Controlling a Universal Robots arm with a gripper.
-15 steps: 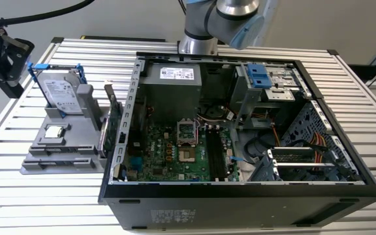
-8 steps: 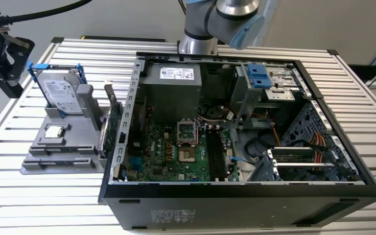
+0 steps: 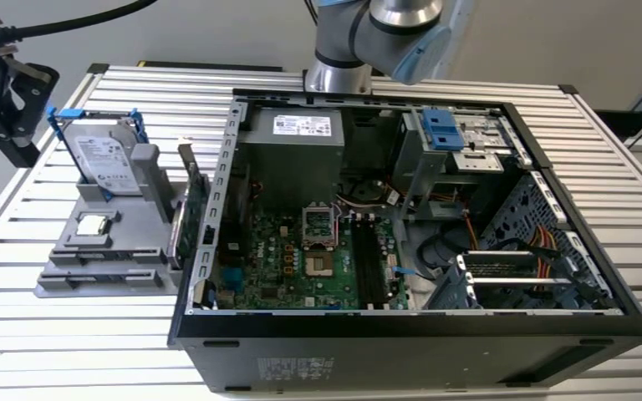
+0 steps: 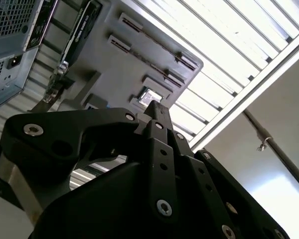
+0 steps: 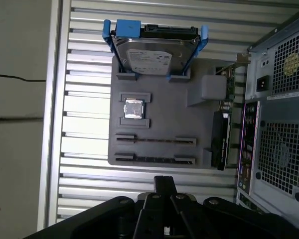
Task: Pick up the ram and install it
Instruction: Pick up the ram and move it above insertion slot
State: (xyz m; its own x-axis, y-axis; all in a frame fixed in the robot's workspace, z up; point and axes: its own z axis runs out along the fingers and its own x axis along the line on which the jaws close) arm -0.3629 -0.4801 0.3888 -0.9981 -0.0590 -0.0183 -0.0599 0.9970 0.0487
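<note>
Clenched shut, the claw is seen in both wrist views with its fingertips pressed together and nothing gripped between them; it is held in the air clear of the grey holder, touching nothing. The ram is seen edge-on as a thin dark strip, stood upright in one of the holder's two long slots, the one at the holder's end farthest from the hard drive. In the first wrist view this slot is the part of the holder pictured nearest the claw's tip, with bare slats of the table showing between them. The neighbouring slot, between the ram and the processor chip, bears a fainter line whose nature cannot be told. A dark expansion card is stood along the holder's side facing the computer case. In the exterior view the claw is placed to the exterior view's left of the holder, well apart from the ram.
</note>
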